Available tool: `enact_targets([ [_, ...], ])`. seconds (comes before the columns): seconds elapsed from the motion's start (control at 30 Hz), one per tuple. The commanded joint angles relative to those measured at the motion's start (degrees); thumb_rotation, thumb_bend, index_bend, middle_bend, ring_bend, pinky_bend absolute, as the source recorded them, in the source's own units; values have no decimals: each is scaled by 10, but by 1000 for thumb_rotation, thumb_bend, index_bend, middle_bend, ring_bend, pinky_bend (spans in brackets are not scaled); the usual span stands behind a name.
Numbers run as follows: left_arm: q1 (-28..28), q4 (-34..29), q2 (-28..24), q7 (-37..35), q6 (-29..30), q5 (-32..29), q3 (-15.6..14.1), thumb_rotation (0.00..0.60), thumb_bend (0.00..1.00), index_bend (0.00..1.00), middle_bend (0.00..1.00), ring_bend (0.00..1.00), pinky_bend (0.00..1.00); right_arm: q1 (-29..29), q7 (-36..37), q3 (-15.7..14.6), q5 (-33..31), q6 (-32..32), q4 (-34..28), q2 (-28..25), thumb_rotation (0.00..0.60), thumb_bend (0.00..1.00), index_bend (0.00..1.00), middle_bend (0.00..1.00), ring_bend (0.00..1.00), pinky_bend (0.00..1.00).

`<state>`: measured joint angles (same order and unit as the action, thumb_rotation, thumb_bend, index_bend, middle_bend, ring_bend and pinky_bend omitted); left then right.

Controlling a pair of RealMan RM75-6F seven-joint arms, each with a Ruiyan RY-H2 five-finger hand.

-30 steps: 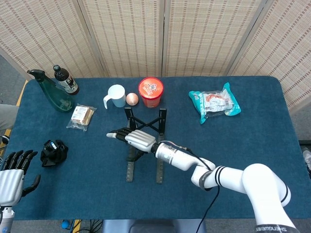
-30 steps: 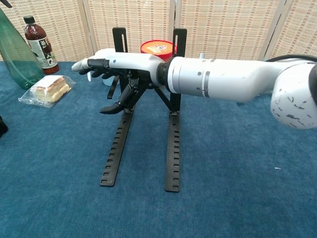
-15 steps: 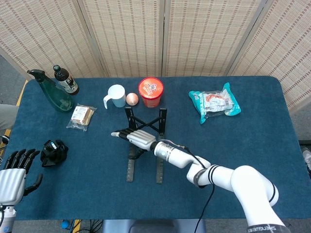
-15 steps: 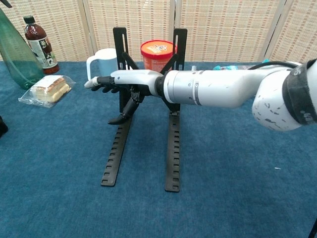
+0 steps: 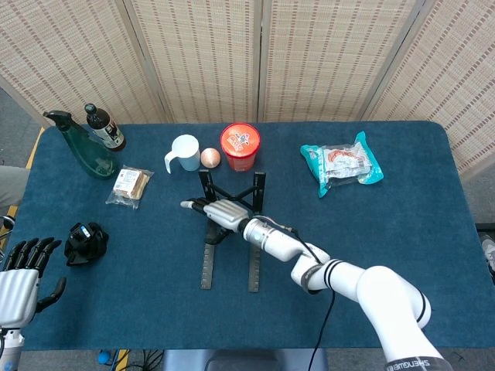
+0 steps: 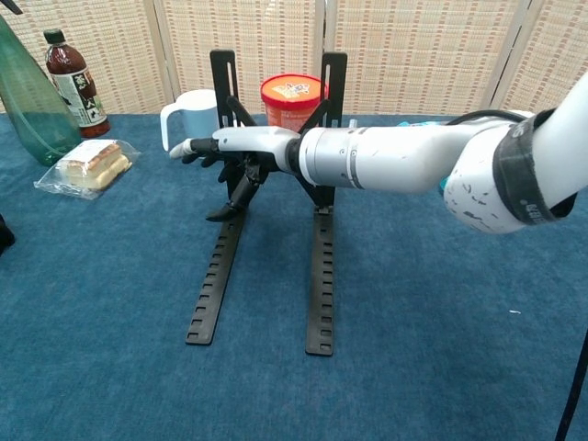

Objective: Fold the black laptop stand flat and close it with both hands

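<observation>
1. The right hand (image 5: 219,212) reaches across the stand (image 5: 230,232), so it covers part of the left rail's upper end and the crossed braces in both views.
2. Its fingers (image 6: 197,148) stretch out flat and close together toward the robot's left, with the thumb angled down beside the left rail. Whether the thumb or palm actually touches the stand cannot be made out; nothing is plainly gripped.
3. The left hand (image 5: 22,280) sits at the lower left corner of the head view, cut off by the frame edge. Its fingers are spread apart and hold nothing. The chest view does not show it.
4. The stand is near the middle of the table (image 5: 402,239), in front of the cup (image 5: 240,146). It is still unfolded: two notched rails lie flat and two uprights rise at the far end.
5. One white mug (image 5: 184,153) stands left of the red cup, with one small brownish round thing (image 5: 210,158) between them. What that round thing is cannot be told.
6. One green bottle (image 5: 87,148) and one dark bottle (image 5: 105,128) stand at the far left corner. In the chest view the green one is cut off by the frame.
7. One wrapped snack (image 5: 130,185) lies near the bottles.
8. One black lump (image 5: 85,242) lies near the left edge, too dark to identify.
9. One teal packet (image 5: 341,164) lies on the right; the arm hides most of it in the chest view.
</observation>
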<state>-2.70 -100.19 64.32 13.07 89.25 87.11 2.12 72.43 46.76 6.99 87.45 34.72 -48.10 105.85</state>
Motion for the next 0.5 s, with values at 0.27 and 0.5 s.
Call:
enact_targets([
  [0.27, 3, 1, -1, -2, 4, 0, 0, 600, 311, 148, 139, 95, 60, -13, 8, -4, 17, 49, -52, -31, 600, 209, 0, 67, 0, 34],
  [0.5, 3, 4, -2, -6, 4, 1, 2, 600, 310, 148, 139, 95, 61, -67, -34, -1, 43, 170, -205, -141, 600, 205, 0, 68, 0, 34],
])
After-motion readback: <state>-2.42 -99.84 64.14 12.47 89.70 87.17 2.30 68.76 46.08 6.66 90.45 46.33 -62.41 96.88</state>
